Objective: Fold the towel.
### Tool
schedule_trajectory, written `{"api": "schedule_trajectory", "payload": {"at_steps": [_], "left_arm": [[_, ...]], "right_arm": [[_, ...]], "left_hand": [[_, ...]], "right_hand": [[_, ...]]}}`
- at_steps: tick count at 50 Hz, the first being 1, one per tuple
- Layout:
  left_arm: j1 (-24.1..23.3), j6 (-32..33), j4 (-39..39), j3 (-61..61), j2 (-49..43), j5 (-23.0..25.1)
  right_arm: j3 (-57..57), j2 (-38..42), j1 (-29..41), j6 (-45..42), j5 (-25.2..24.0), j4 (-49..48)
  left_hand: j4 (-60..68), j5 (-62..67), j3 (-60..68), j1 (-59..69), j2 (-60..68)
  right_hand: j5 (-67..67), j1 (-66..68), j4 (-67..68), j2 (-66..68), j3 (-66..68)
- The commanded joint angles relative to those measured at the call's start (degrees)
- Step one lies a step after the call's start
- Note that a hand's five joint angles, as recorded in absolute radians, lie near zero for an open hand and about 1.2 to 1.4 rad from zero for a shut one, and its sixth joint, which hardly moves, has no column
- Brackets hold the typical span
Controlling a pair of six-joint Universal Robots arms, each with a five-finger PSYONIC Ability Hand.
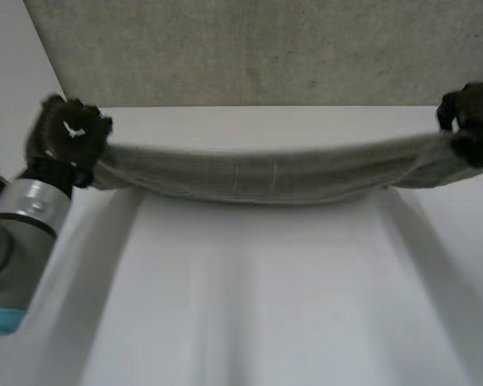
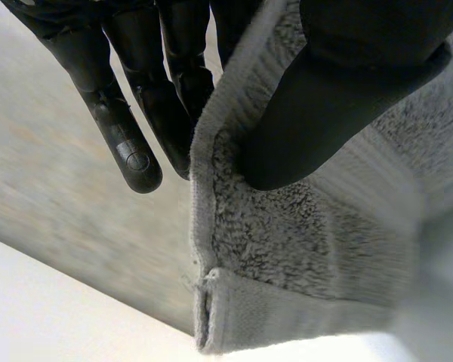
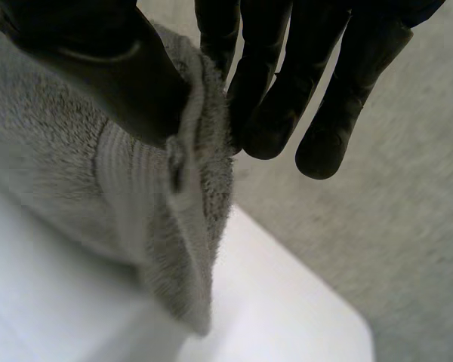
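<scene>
Towel (image 1: 258, 173): grey fluffy terry, long sagging band

The towel (image 1: 258, 173) stretches, sagging slightly, between left hand (image 1: 68, 133) and right hand (image 1: 473, 121) above the white tabletop (image 1: 266, 305)

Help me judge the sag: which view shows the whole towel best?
The head view: the towel stretches from the left hand to the right hand, dipping in the middle. Each wrist view shows one end of it up close, pinched in that arm's own hand.
</scene>
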Motion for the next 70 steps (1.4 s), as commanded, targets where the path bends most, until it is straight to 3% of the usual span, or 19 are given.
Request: {"api": "schedule_trajectory", "payload": {"at_steps": [1, 7, 12, 26, 29, 31, 34, 36, 37, 39, 40, 42, 47, 54, 64, 70], "left_arm": [[1.7, 1.0, -6.3, 1.8, 10.3, 3.6], [1.9, 0.9, -14.6, 4.2, 7.5, 6.6], [1.4, 1.4, -19.8, 4.8, -2.5, 6.8], [1.2, 1.4, -20.3, 14.1, -18.9, 6.0], [0.7, 1.4, -20.3, 19.9, -23.1, 5.9], [-0.6, 1.2, -20.2, 28.1, -26.5, 4.4], [-1.3, 1.0, -20.0, 32.4, -27.4, 2.6], [-2.8, -0.7, -17.7, 39.6, -27.5, -1.9], [-2.8, -0.7, -17.7, 39.6, -27.5, -2.0], [-3.8, -4.9, -8.9, 41.2, -24.7, -4.9], [-3.8, -4.9, -8.9, 41.2, -24.7, -4.9], [-3.4, -11.6, -0.9, 38.2, -17.2, -5.1], [-3.1, -17.7, 2.6, 32.9, -11.1, -3.9], [-2.6, -17.6, -0.6, 24.4, -10.8, -2.6], [0.9, -16.5, -0.5, 4.0, -9.7, 6.7], [4.1, -10.1, -1.0, -4.7, -10.3, 10.7]], "right_arm": [[-8.1, -4.6, -1.4, -0.3, -1.7, 5.7], [-11.8, 0.0, -2.6, -3.4, -2.1, 11.3], [-11.2, 8.2, 0.2, -12.7, -0.6, 15.4], [-14.1, 23.5, 3.5, -13.5, 3.1, 14.2], [-17.7, 27.8, 6.7, -13.6, 5.5, 11.6], [-23.3, 31.0, 8.7, -13.2, 10.1, 8.1], [-26.5, 31.5, 9.7, -12.4, 12.8, 5.1], [-29.1, 31.0, 11.7, -9.1, 16.1, -5.9], [-29.2, 31.0, 11.7, -9.1, 16.1, -6.0], [-27.0, 24.9, 12.8, -3.6, 17.4, -19.4], [-27.0, 24.9, 12.8, -3.5, 17.4, -19.5], [-23.1, 16.2, 12.8, 2.0, 17.0, -25.9], [-21.1, 13.4, 12.6, 4.8, 13.4, -23.0], [-18.1, 13.9, 11.6, 3.9, 6.5, -12.1], [-1.0, 15.2, 11.4, -8.5, 5.3, -7.9], [6.7, 15.3, 10.6, -12.2, 4.7, -8.1]], "left_hand": [[10.2, 12.1, 10.4, 13.3, 10.3], [10.2, 12.1, 10.4, 13.3, 10.3], [10.2, 12.1, 10.4, 13.3, 10.3], [10.2, 12.1, 10.4, 13.3, 10.3], [10.2, 12.1, 10.4, 13.3, 10.3], [10.2, 12.1, 10.4, 13.3, 10.3], [10.2, 12.1, 10.4, 13.3, 10.3], [10.2, 12.1, 10.4, 13.3, 10.3], [10.2, 12.1, 10.4, 13.3, 10.3], [10.2, 12.1, 10.4, 13.3, 10.3], [10.2, 12.1, 10.4, 13.3, 10.3], [10.2, 12.1, 10.4, 13.3, 10.3], [10.2, 12.1, 10.4, 13.3, 10.3], [10.2, 12.1, 10.4, 13.3, 10.3], [10.2, 12.1, 10.4, 13.3, 10.3], [10.2, 12.1, 10.4, 13.3, 10.3]], "right_hand": [[3.0, 3.9, 3.6, 4.1, 3.3], [3.0, 3.9, 3.6, 4.1, 3.3], [3.0, 3.9, 3.6, 4.1, 3.3], [3.0, 3.9, 3.6, 4.1, 3.3], [3.0, 3.9, 3.6, 4.1, 3.3], [3.0, 3.9, 3.6, 4.1, 3.3], [3.0, 3.9, 3.6, 4.1, 3.3], [3.0, 3.9, 3.6, 4.1, 3.3], [3.0, 3.9, 3.6, 4.1, 3.3], [3.0, 3.9, 3.6, 4.1, 3.3], [3.0, 3.9, 3.6, 4.1, 3.3], [3.0, 3.9, 3.6, 4.1, 3.3], [3.0, 3.9, 3.6, 4.1, 3.3], [3.0, 3.9, 3.6, 4.1, 3.3], [3.0, 3.9, 3.6, 4.1, 3.3], [3.0, 3.9, 3.6, 4.1, 3.3]]}}
